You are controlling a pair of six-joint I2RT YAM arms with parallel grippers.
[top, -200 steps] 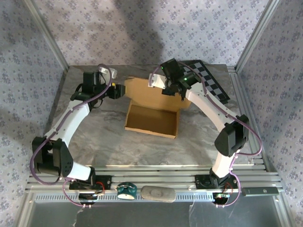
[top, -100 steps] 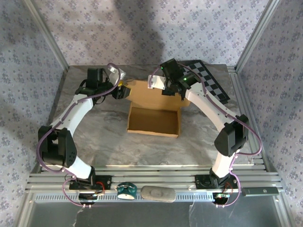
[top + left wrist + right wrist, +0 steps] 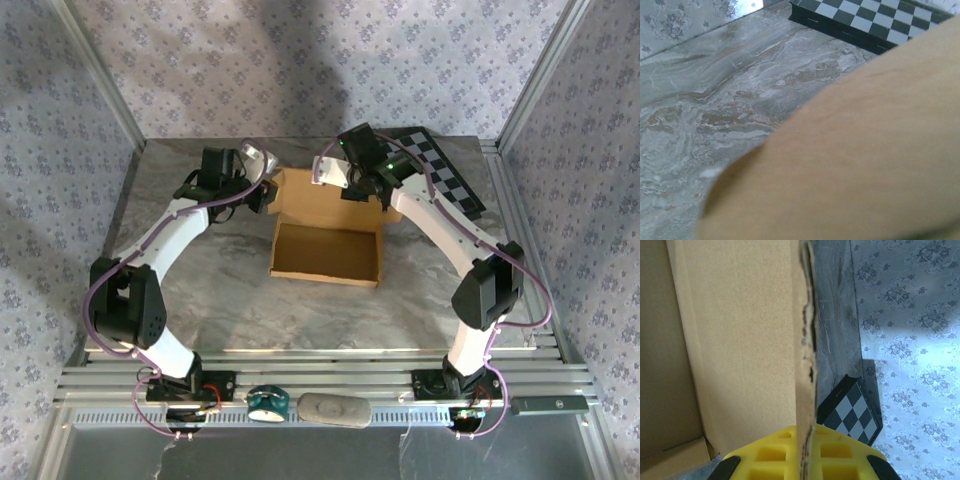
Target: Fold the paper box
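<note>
The right end effector point(image 3: 352, 186) pinches the box point(image 3: 325, 252) flap, the left end effector point(image 3: 262, 196) sits closed beside the box; uneven pulling could tear it.

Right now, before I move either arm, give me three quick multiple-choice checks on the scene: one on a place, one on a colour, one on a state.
1. Where on the table does the checkerboard panel lie?
A) near left corner
B) far right corner
C) middle of the near edge

2. What colour are the fingers of the right tool?
A) yellow
B) red
C) blue

3. How does the paper box stand?
A) a flat sheet
B) fully closed
C) tray open, back flap raised

Answers:
1 B: the top view shows it at the far right.
2 A: the right wrist view shows yellow fingers on either side of the cardboard edge.
3 C: the tray's floor is exposed, and the right tool is shut on the upright flap.
</note>
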